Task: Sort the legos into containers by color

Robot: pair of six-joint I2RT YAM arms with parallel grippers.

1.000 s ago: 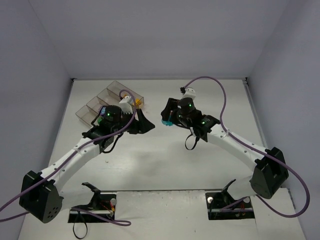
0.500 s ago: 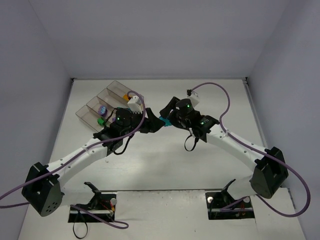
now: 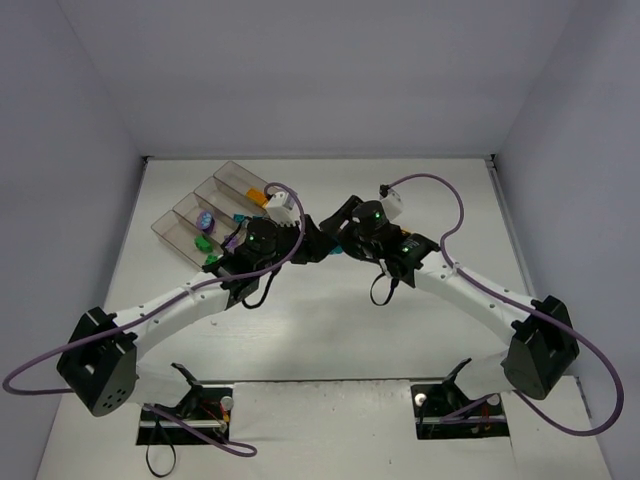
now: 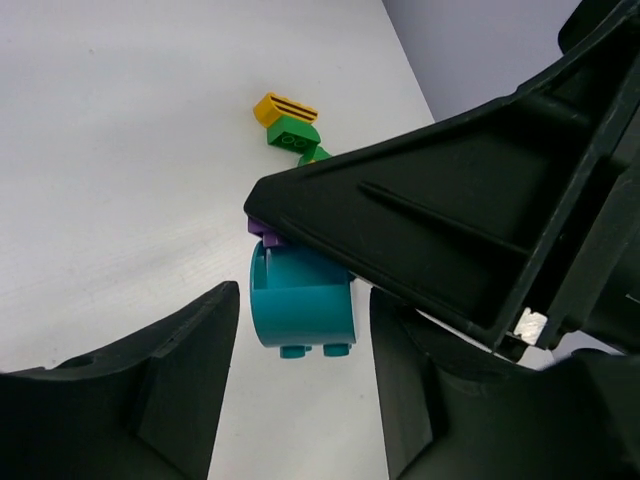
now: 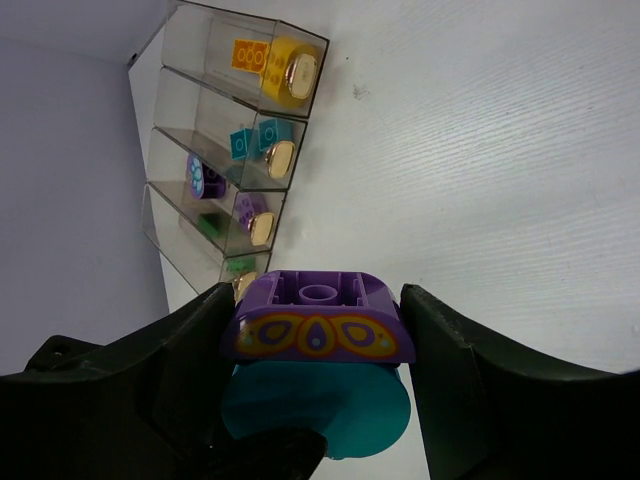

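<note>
My right gripper [image 5: 318, 345] is shut on a purple brick [image 5: 318, 318] with a yellow pattern; a rounded cyan brick [image 5: 320, 410] is stuck under it. Both are held above the table. My left gripper [image 4: 305, 400] is open, one finger [image 4: 180, 380] on each side of the cyan brick [image 4: 300, 310], not touching it. In the top view the left gripper [image 3: 318, 243] and right gripper [image 3: 335, 236] meet mid-table. The four clear containers [image 5: 285, 115] hold orange [image 5: 250, 55], cyan [image 5: 240, 143], purple [image 5: 205, 180] and green [image 5: 210, 225] bricks, one color per bin.
A loose yellow brick [image 4: 285, 107] and green brick [image 4: 293, 133] lie together on the white table beyond the grippers. The containers [image 3: 175, 215] stand at the back left. Grey walls close in the table on three sides.
My left arm has swung right, away from the containers, and its open fingers have come around the cyan brick. My right gripper has kept its hold and turned, its top tipping toward the right.
</note>
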